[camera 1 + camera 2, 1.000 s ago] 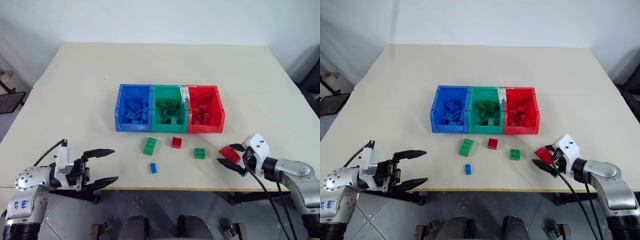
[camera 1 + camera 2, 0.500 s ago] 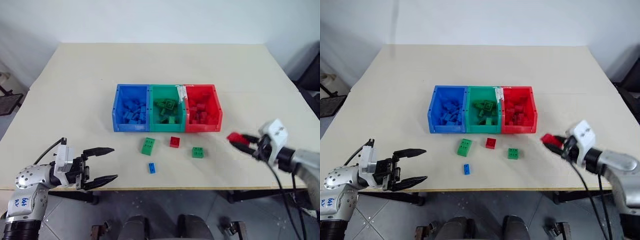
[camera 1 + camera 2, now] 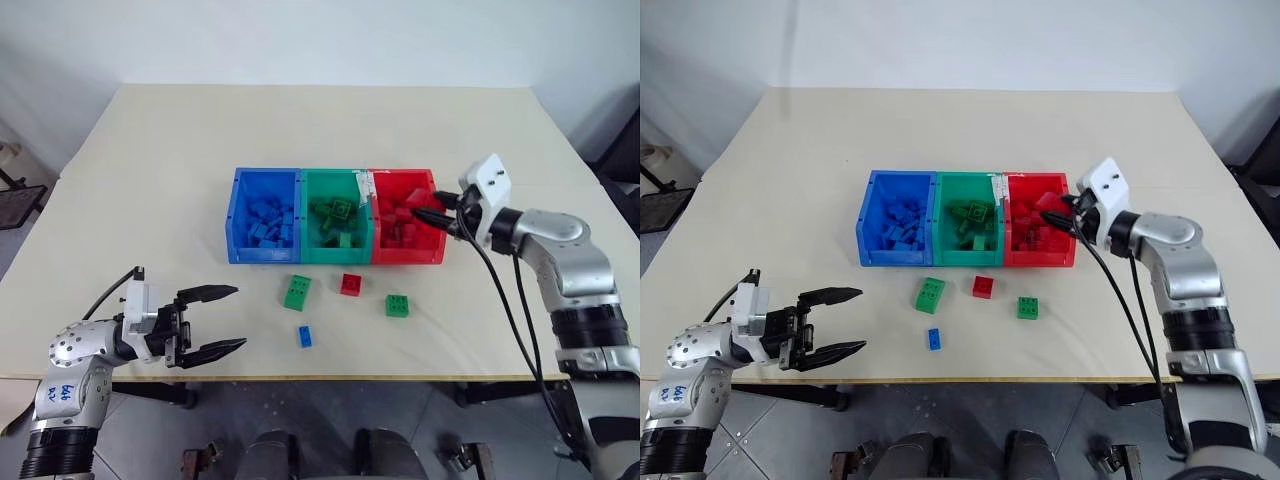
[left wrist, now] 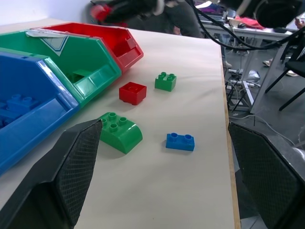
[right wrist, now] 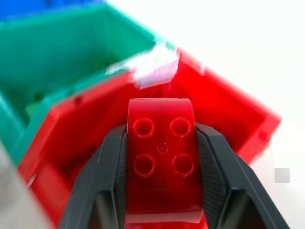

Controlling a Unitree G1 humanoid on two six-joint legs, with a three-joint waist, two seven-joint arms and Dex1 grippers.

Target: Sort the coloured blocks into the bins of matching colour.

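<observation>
Pale beige worktop [image 3: 200, 180] before white wall [image 3: 300, 40]; grey tiled floor [image 3: 130, 420] below. Right gripper [image 3: 432, 218] pinching sloped red studded brick [image 5: 162, 162], seemingly over red plastic bin [image 3: 440, 245], mid-worktop. Left gripper [image 3: 222, 320] spread at front edge.

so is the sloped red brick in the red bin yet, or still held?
Held, not yet in. The right gripper is shut on the sloped red brick, its fingers against both sides, over the red bin.

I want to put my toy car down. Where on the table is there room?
Behind the bins, the table is bare to its far edge, and on both sides too. It is crowded in front, where two green blocks, a red one and a blue one lie.
</observation>
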